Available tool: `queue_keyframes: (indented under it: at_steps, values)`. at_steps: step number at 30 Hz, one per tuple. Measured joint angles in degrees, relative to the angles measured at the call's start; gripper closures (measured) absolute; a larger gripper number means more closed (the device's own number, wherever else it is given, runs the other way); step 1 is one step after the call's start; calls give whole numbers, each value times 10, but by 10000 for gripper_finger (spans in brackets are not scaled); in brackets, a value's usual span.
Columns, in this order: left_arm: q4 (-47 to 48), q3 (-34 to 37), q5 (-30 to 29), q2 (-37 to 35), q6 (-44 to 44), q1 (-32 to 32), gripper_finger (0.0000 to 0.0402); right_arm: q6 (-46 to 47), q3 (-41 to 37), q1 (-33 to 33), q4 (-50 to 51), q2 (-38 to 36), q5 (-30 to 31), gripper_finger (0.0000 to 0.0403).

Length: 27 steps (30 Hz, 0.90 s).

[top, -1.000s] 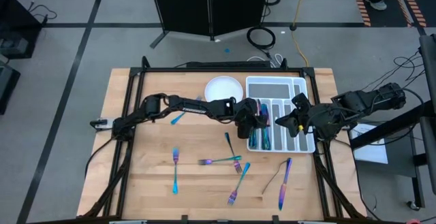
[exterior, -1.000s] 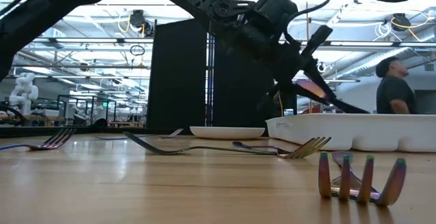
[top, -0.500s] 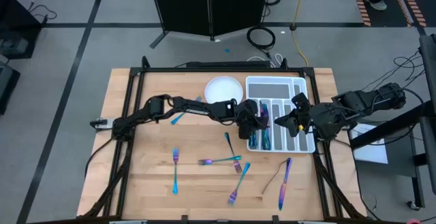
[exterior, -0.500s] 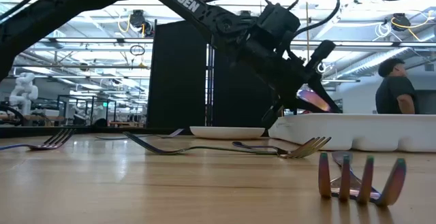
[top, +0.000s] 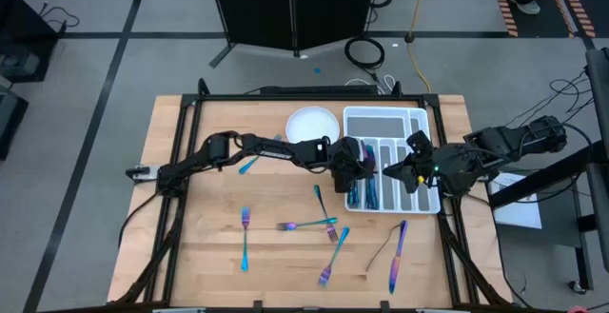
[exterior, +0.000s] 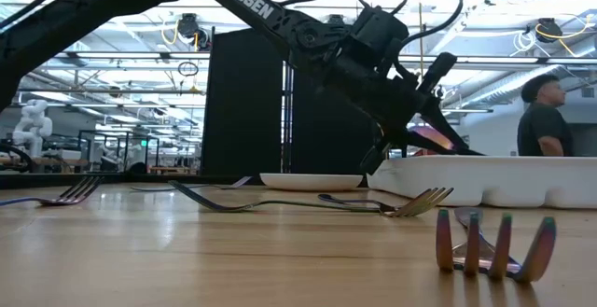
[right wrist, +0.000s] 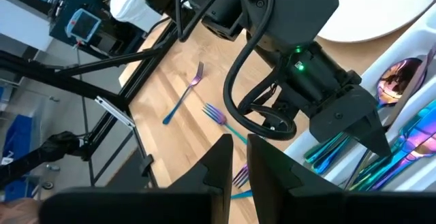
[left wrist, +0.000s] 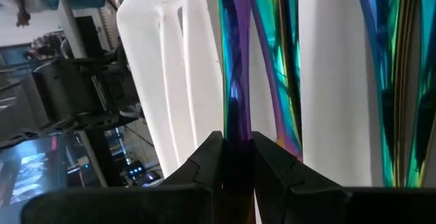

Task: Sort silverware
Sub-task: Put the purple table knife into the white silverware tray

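The white compartmented tray (top: 390,161) stands at the table's far right and holds several iridescent pieces of silverware (right wrist: 402,149). My left gripper (top: 360,175) reaches over the tray's left compartments, shut on one slim purple-teal piece (left wrist: 235,60). Whether that piece is a fork, a spoon or a knife, I cannot tell. My right gripper (top: 395,172) hangs shut above the tray's right half, with nothing between its fingers (right wrist: 225,157). More silverware lies flat on the wood: forks (top: 245,235) (top: 306,224) (top: 333,256) and a knife (top: 395,256). My left gripper pinches the piece's slim handle (left wrist: 237,118) between its two fingers (left wrist: 204,163). The fingers slant down from the table's left side and lie along the piece. The piece runs on past the fingertips over the tray's white dividers (left wrist: 170,81). Whether its far end rests in the tray, I cannot tell.
A round white plate (top: 312,123) sits just left of the tray's far end. One teal piece (top: 249,164) lies beside my left arm, and another (top: 321,199) lies in front of the tray. A person (exterior: 546,120) stands in the room beyond the table.
My left gripper has sunk a little toward the tray and tipped slightly, still shut on its piece. The piece's far end stood above the tray's rim and now lies lower, about level with it.
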<state>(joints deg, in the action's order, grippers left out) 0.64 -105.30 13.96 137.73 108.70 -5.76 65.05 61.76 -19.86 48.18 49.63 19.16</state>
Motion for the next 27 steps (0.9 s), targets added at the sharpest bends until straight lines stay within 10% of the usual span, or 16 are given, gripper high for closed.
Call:
queue_keyframes:
  at_steps: [27]
  values:
    - [-34, 1, -70, -3, -74, 4, 256, -12, 0, 0, 1, 0, -16, 365]
